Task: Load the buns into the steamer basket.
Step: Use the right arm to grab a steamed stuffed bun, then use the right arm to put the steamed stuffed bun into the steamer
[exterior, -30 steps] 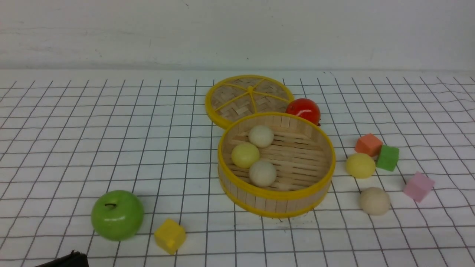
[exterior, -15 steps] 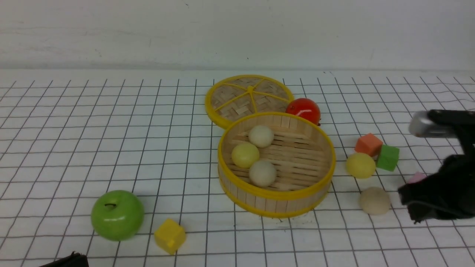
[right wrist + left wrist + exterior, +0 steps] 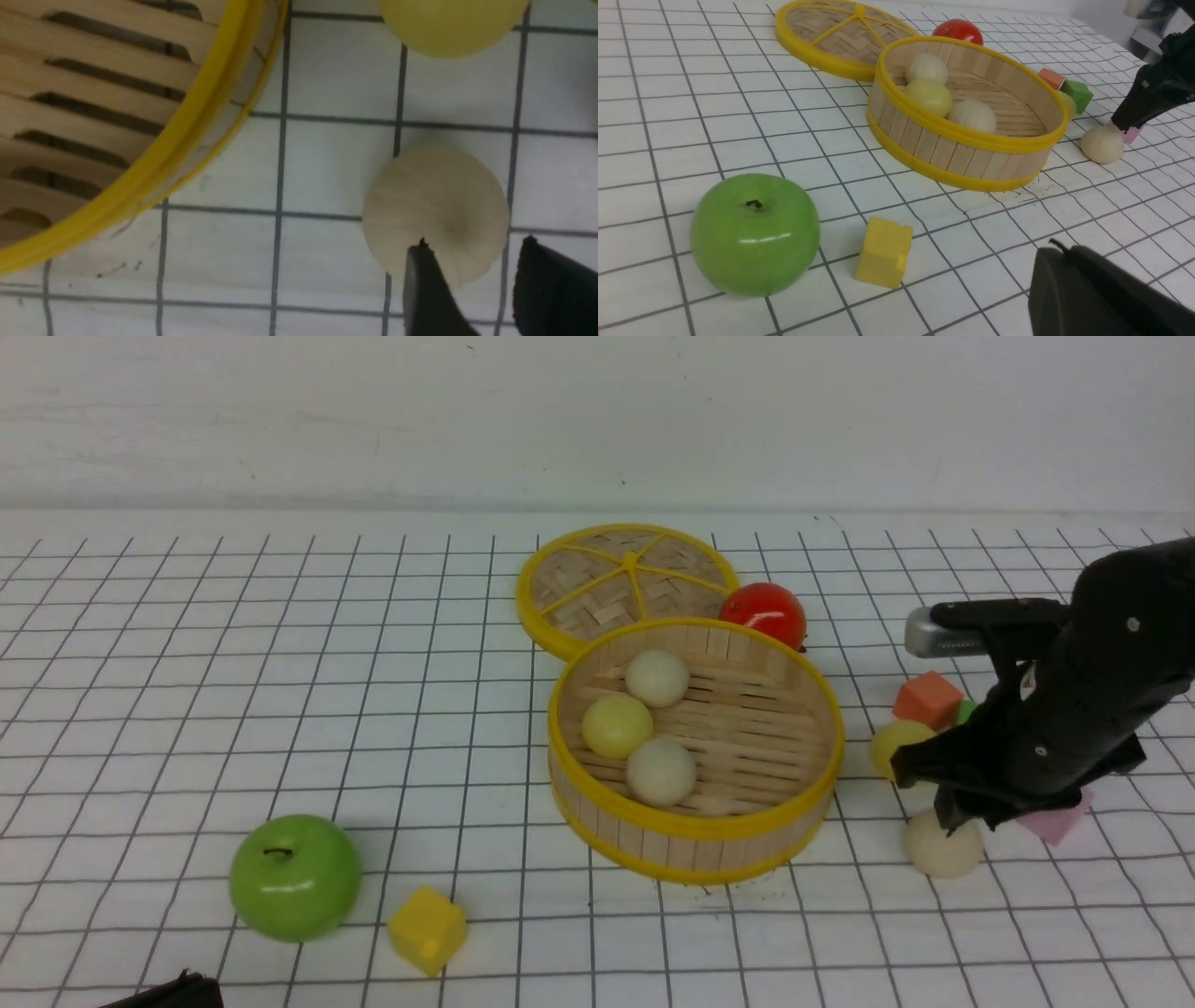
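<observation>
Beside the slatted bamboo steamer basket sits a smooth cream bun.

Front view: elevated, between arms, faces forward across gridded surface to back wall; mid range, whole layout in frame.
Left wrist view: low, oblique, close to green apple, looks toward steamer basket.
Right wrist view: straight down, very close.
Shared by all three: steamer basket rim, cream bun.
</observation>
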{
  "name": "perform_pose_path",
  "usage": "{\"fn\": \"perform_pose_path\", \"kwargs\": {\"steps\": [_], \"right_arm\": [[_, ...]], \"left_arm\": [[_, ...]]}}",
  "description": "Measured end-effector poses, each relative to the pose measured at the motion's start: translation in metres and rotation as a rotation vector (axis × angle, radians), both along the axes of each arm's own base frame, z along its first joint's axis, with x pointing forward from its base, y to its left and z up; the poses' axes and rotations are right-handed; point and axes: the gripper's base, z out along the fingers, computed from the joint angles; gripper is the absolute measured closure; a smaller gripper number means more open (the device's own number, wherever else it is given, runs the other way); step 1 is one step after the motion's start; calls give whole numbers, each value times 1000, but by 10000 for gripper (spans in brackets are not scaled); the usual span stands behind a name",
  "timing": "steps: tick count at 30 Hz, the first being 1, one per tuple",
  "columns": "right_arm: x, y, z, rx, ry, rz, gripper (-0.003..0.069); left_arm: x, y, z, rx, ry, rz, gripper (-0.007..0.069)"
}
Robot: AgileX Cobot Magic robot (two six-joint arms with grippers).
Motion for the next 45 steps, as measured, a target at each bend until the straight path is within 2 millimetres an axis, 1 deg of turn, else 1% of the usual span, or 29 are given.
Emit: {"fn": "perform_pose_path", "kwargs": {"steps": [3, 8, 10, 14, 16, 17, 20, 21, 22, 23, 26, 27, 28, 29, 30, 32, 34, 35, 38, 40, 45], "right_arm": [[5, 1, -4, 0, -12, 1, 350], [12, 0, -17, -10, -16, 2, 366], [14, -1, -21, -11, -21, 1, 387], [16, -2, -23, -12, -26, 0, 431], [16, -2, -24, -13, -26, -2, 475], [16, -2, -24, -13, -26, -2, 480], [16, -3, -24, -27, -20, 21, 585], [16, -3, -24, -28, -19, 23, 592], [15, -3, -24, -32, -12, 29, 625], [13, -4, -22, -34, -5, 33, 651], [7, 1, -6, -17, -25, 40, 656], [6, 2, -4, -16, -29, 42, 656], [0, 8, 13, -1, -72, 69, 656], [-4, 13, 23, 13, -99, 82, 656], [-9, 22, 40, 37, -153, 108, 656], [-13, 35, 60, 69, -232, 148, 656], [-14, 49, 75, 100, -303, 183, 656], [-13, 53, 77, 107, -325, 195, 656], [-10, 64, 76, 120, -354, 217, 655], [-1, 72, 62, 122, -360, 227, 652], [18, 80, 29, 129, -352, 211, 631]], "left_arm": [[0, 0, 0, 0, 0, 0, 636], [0, 0, 0, 0, 1, 0, 634], [0, 0, 0, 0, 1, 0, 630], [0, 0, 0, 0, 2, 0, 628], [0, 0, 0, 0, 2, 0, 626], [0, 0, 0, 0, 2, 0, 626], [0, 0, 0, 0, 2, 0, 623], [0, 0, 0, 0, 2, 0, 622], [0, 0, 0, 0, 2, 0, 622], [0, 0, 0, 0, 2, 0, 621], [0, 0, 0, 0, 2, 0, 617], [0, 0, 0, 0, 2, 0, 617], [0, 0, 0, 0, 2, 0, 617], [0, 0, 0, 0, 2, 0, 615], [0, 0, 0, 0, 2, 0, 613], [0, 0, 0, -1, 2, 0, 610], [0, 0, 0, -1, 2, 0, 608], [0, 0, 0, -1, 2, 0, 607], [0, 0, 0, -1, 2, 0, 606], [0, 0, 0, -1, 2, 0, 606], [0, 0, 0, -1, 2, 0, 605]]}}
